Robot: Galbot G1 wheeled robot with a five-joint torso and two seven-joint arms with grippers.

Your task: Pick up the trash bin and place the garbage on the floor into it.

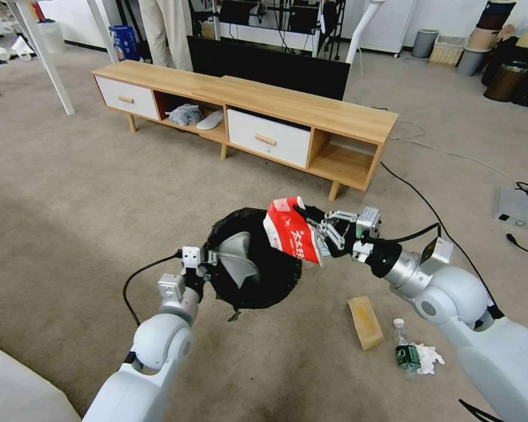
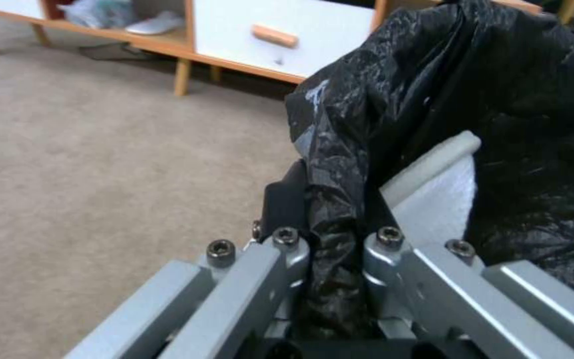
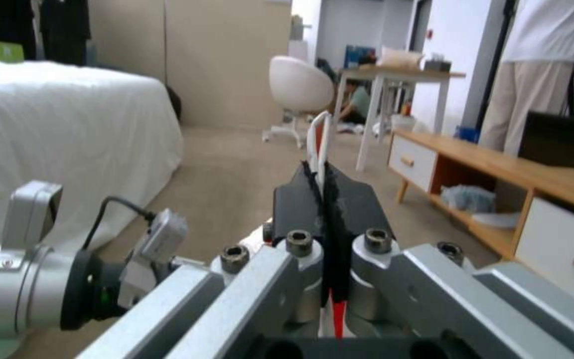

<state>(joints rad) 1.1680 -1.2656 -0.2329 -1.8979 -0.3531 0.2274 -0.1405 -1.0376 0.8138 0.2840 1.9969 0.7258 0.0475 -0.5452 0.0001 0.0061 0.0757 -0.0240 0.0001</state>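
Two grippers busy, both clamped. Right gripper (image 1: 318, 230) pinches the red-and-white snack bag (image 1: 291, 230) by its edge, pads closed flat on the foil; right wrist view shows the thin bag edge (image 3: 324, 149) squeezed between the black pads (image 3: 300, 204). Edge grip makes sense: the bag hangs free below the fingers and should drop clean on release. Bag sits at about 2 o'clock on the bin's rim, overlapping the opening, so likely the drop-in step.

Left gripper (image 1: 208, 258) is shut on the trash bin (image 1: 253, 266) at its 9 o'clock rim, black liner (image 2: 433, 99) bunched between the jaws in the left wrist view. One finger (image 2: 433, 179) sits inside the bin, the other outside, so the wall is clamped. Bin held off the floor (image 1: 88, 193), mouth facing up toward the head camera, probably to bring the opening to the litter rather than the reverse. Knotted bag tail (image 1: 234, 315) dangles at 6 o'clock.

Still on the carpet: brown paper bag (image 1: 365, 322) at about 4 o'clock from the bin, clear bottle (image 1: 405, 347) and white tissue (image 1: 427, 357) just past it, touching each other. Wooden cabinet (image 1: 246, 111) at 12 o'clock, well apart.

Risk: the liner grip may slip with added weight.
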